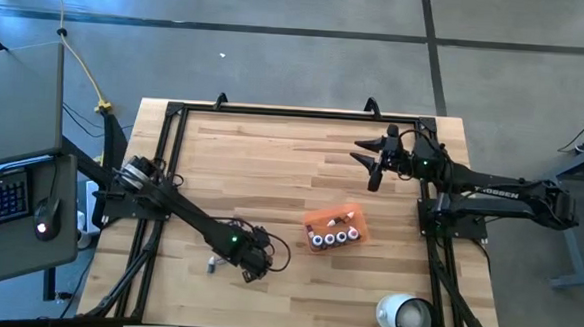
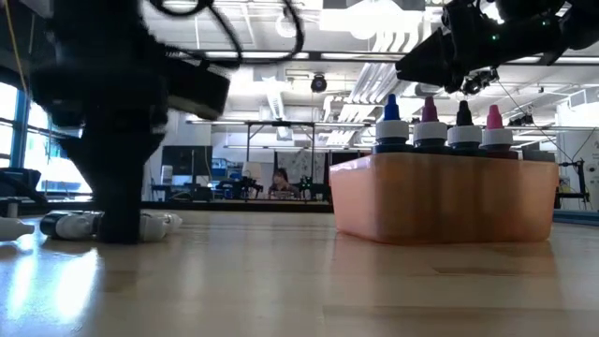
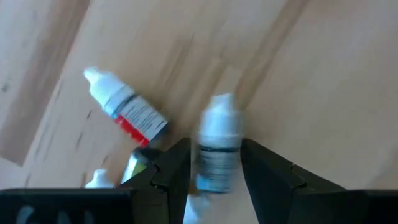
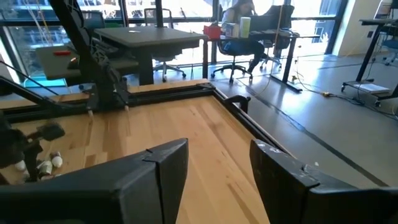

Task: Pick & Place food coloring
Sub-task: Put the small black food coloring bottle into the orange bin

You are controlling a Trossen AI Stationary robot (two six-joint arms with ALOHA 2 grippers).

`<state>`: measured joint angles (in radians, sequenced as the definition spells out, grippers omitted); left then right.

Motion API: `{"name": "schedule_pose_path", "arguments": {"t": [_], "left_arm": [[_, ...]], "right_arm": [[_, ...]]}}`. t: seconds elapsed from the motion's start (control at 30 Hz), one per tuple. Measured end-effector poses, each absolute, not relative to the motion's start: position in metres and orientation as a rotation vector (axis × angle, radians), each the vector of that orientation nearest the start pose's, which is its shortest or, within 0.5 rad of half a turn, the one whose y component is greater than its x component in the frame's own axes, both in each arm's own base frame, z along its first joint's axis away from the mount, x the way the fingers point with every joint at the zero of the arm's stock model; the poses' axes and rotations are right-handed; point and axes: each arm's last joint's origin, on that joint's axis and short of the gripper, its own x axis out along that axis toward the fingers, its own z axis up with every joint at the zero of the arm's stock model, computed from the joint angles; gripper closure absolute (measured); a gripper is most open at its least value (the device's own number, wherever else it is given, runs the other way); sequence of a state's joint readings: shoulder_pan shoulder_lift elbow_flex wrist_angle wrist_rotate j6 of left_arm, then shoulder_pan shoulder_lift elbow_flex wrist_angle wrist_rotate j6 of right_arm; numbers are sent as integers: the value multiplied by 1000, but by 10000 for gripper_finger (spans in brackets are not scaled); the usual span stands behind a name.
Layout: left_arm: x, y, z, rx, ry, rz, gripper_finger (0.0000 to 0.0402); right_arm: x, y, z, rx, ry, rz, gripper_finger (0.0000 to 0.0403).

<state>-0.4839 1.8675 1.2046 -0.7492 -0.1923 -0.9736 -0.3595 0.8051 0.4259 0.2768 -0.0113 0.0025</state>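
Observation:
My left gripper (image 3: pixel 216 171) (image 1: pixel 254 267) is low over the near-left part of the table, open, fingers pointing down. A white-capped food coloring bottle (image 3: pixel 217 146) lies between them, cap away from the wrist. Another bottle with a red label (image 3: pixel 127 111) lies on its side beside it, and more bottles (image 3: pixel 99 180) (image 2: pixel 56 225) lie by the fingers. Several bottles (image 1: pixel 330 238) (image 2: pixel 440 126) stand upright in the orange tray (image 2: pixel 440 201). My right gripper (image 1: pixel 374 166) (image 4: pixel 217 180) hangs open, raised over the far right of the table. My left gripper comes from above, its fingers (image 3: pixel 177 171) close on either side of the white-capped bottle's body (image 3: pixel 214 165), lying along the bottle. I cannot tell whether they touch it.
The orange tray (image 1: pixel 354 222) sits right of centre. A big white round cup (image 1: pixel 404 315) stands at the near right edge. A black frame (image 1: pixel 275 111) runs around the table. Bare wood lies between the loose bottles and the tray.

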Motion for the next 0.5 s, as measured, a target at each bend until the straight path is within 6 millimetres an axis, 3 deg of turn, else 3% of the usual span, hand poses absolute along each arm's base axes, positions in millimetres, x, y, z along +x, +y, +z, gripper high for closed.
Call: {"name": "schedule_pose_path", "arguments": {"t": [0.33,0.5], "left_arm": [[309,-156,152,-306,1286,374,268],[310,-157,152,-290,1282,354,307]], "right_arm": [[171,-64,249,21,98,-347,236],[171,-64,249,22,98,-347,236]]}}
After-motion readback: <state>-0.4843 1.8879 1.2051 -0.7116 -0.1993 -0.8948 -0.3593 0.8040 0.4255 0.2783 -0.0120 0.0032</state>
